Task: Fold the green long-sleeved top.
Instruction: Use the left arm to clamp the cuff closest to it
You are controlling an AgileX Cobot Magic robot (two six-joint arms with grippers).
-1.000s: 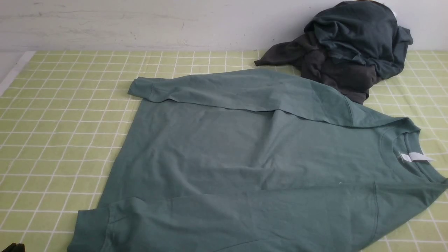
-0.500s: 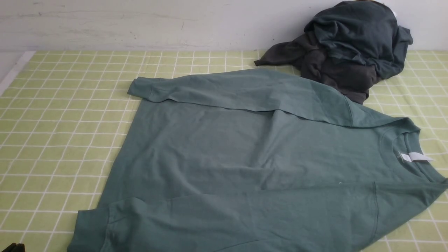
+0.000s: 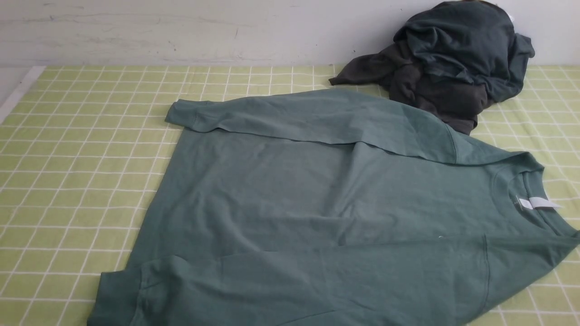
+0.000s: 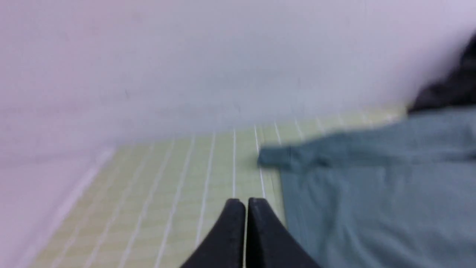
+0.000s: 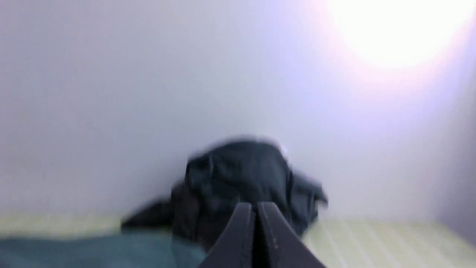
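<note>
Front view: green long-sleeved top (image 3: 317, 203) cut off at near edge; left claw (image 4: 245, 202), right claw (image 5: 256, 206) clenched, empty

Green long-sleeved top (image 3: 317, 203), muted teal knit, spread flat, both sleeves folded inward, neck label rightward

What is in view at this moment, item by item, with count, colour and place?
green long-sleeved top: one, teal-green, spread mid-cloth, sleeves folded over body
neck label: one, white, in collar, right side
dark garments: one heap, charcoal and slate, far right
checked cloth: one, yellow-green with white lines, under the garments
left gripper: one, black, shut, empty, over cloth beside the hem
right gripper: one, black, shut, empty, facing the heap
</note>
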